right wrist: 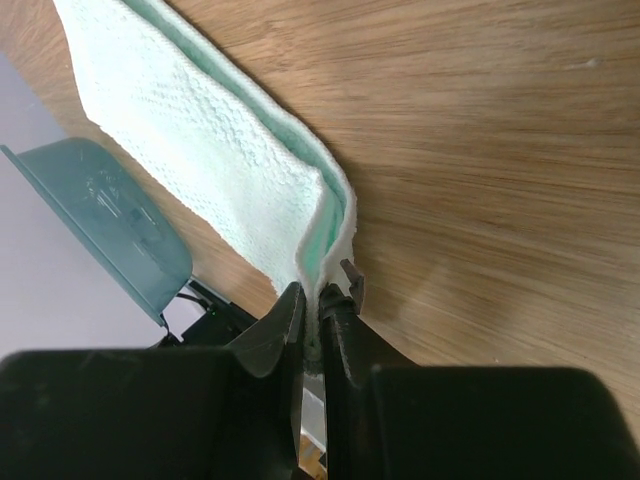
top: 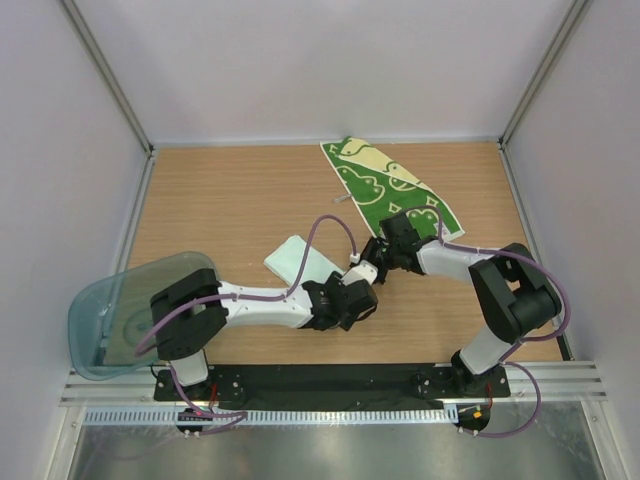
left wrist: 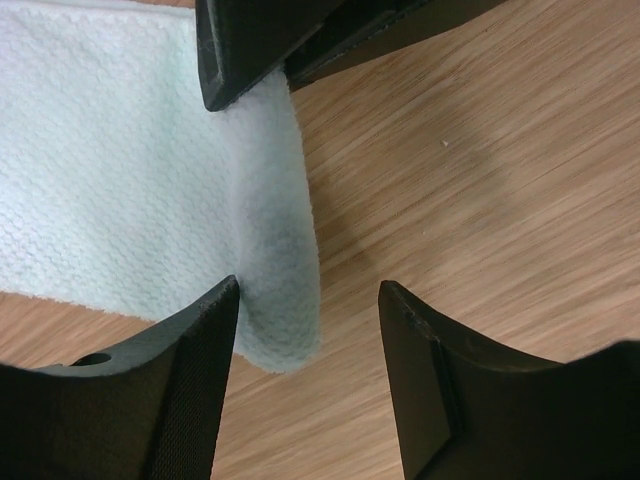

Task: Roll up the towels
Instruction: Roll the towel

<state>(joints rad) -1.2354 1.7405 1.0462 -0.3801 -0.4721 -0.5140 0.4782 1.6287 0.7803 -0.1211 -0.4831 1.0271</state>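
— What sits at the desk's (top: 230,200) left edge?
— A translucent teal plastic bin (top: 130,310), hanging over the near-left corner beside the left arm's base.
— And the left claw (left wrist: 310,300)?
— Its jaws stand apart, holding nothing, low over the wood. The folded end of the pale mint-blue towel (top: 295,258) lies between them, close against the left finger (left wrist: 190,350).
— Where is that towel?
— Near the middle of the desk, toward the near edge.
— The right claw (right wrist: 320,300)?
— Pinched narrow on the towel's doubled edge, just opposite the left claw.
— The other cloth?
— The green doodle-patterned towel (top: 385,185) lies flat, running from the far edge, right of centre, to the right arm's wrist.
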